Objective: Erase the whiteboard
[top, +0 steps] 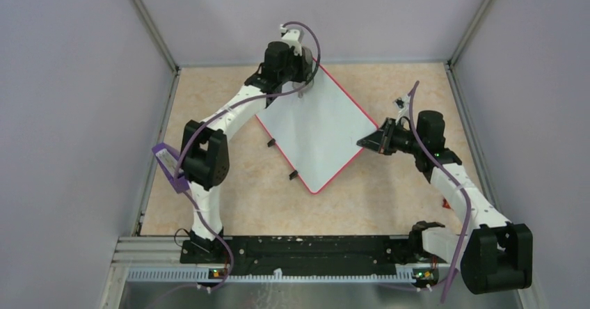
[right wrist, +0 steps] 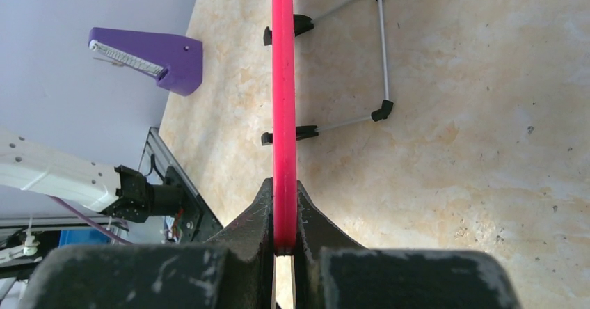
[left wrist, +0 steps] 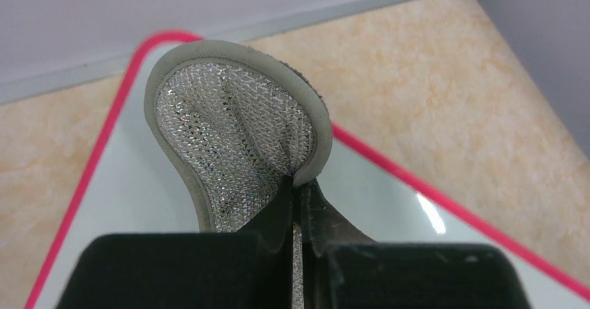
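the whiteboard is held up turned like a diamond above the middle of the tan table, its white face blank, with no writing showing in the top view. its red-pink rim runs round all sides, and two small black feet stick out from the edge that faces the left arm. the right gripper is clamped on the rim at the board's right corner, the jaws pinching the thin edge between them; its wrist view sees the board edge-on, with a wire stand on black clips beneath it over the table. the left gripper reaches to the far corner of the board and is closed tight on a wiping pad, a grey oval of glittery mesh with a pale border, gripped near its middle so that part of it fans out ahead of the fingers. the pad sits over the board's rounded far corner, though whether it presses on the surface or hangs just above it cannot be told.
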Controlling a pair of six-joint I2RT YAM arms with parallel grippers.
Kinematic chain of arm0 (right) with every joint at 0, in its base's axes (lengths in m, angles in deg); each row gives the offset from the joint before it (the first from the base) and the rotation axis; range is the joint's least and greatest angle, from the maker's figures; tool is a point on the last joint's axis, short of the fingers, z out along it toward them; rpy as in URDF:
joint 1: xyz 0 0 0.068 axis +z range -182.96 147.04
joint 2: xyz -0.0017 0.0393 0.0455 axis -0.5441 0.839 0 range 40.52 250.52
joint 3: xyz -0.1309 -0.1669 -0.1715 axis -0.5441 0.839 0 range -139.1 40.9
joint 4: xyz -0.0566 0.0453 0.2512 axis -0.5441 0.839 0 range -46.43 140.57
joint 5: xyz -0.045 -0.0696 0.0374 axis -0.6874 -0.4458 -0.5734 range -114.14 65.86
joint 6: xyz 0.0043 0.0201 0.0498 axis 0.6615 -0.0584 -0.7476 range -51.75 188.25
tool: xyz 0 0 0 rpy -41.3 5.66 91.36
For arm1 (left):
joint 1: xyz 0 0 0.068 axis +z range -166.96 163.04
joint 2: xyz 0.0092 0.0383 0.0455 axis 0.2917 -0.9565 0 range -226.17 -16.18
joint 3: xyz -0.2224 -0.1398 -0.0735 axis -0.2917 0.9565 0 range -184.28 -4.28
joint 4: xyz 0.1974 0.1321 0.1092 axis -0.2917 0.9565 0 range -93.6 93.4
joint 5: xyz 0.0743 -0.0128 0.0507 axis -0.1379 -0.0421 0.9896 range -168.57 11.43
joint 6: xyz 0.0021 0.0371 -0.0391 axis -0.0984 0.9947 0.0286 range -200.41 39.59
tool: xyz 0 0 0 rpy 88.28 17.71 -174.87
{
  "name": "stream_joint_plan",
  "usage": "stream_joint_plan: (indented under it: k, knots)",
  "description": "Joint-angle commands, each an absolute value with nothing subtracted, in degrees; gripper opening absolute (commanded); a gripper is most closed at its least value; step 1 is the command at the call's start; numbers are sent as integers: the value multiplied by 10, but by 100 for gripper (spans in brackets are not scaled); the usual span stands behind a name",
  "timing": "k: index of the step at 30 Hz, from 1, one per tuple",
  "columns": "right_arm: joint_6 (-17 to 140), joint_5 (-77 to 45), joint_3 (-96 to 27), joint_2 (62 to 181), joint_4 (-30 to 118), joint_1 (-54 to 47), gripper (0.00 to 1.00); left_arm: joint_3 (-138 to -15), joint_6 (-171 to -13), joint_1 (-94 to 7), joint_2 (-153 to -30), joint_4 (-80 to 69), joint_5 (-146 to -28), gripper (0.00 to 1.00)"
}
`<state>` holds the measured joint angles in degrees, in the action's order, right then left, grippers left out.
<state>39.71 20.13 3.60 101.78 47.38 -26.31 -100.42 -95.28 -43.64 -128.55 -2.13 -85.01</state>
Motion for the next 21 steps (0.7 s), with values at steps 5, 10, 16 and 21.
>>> stream_joint_plan:
  k: [5, 10, 16, 21]
  knots:
    - [461, 184, 25, 1022, 491, -247, 0, -1165, -982, -380, -1397, -42, -870, 0]
    - [461, 187, 21, 1027, 489, -246, 0, -1170, -985, -360, -1420, -39, -881, 0]
    - [461, 186, 20, 1029, 492, -245, 0, -1133, -973, -360, -1408, 5, -879, 0]
    - [463, 183, 22, 1030, 492, -238, 0, -1030, -970, -369, -1334, -30, -885, 0]
